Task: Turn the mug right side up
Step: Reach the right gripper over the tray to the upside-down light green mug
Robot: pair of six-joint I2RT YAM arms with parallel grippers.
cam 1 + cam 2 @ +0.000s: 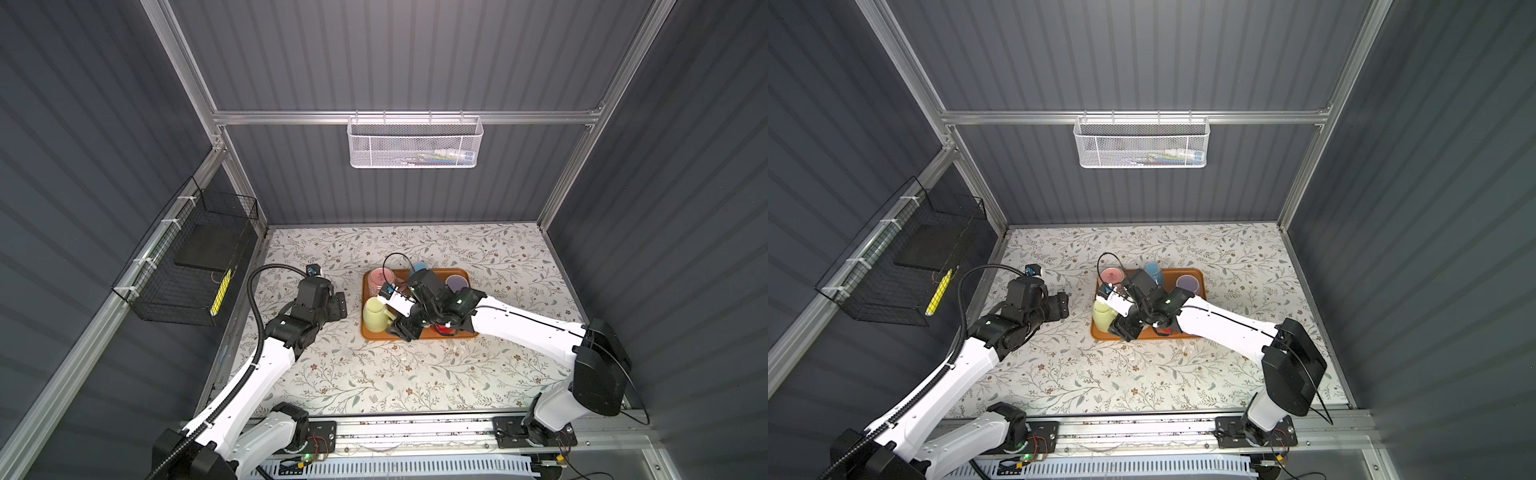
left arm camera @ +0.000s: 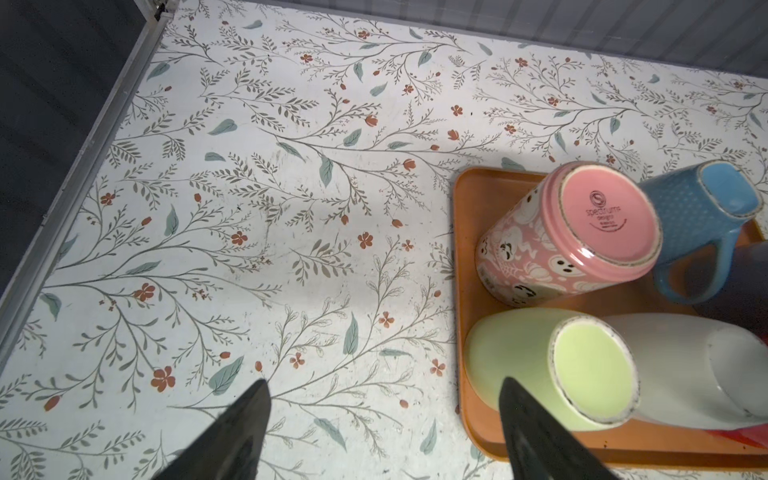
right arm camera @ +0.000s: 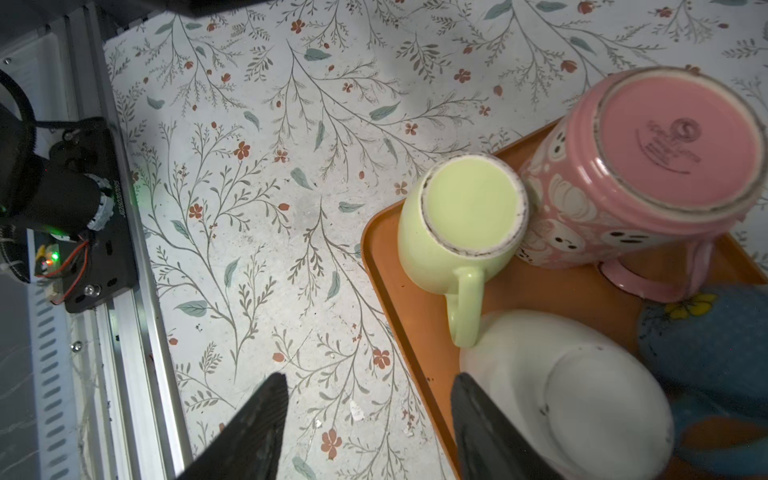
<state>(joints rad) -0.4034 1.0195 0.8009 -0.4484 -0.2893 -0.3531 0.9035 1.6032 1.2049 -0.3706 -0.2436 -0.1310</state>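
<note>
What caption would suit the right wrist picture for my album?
Open right gripper over the tray edge, beside upside-down green mug and pink mug, white mug closest.

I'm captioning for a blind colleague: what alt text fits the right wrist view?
A green mug and a pink mug stand upside down on an orange tray, a white mug beside them. The right gripper hovers over the tray's edge, jaws apart.

The counter (image 1: 374, 374) wears a pale sheet printed with leafy twigs and small red flowers. Directly on it lies one orange tray (image 1: 376, 335), flat. In both top views it sits about midway across and nearer the back wall.
</note>
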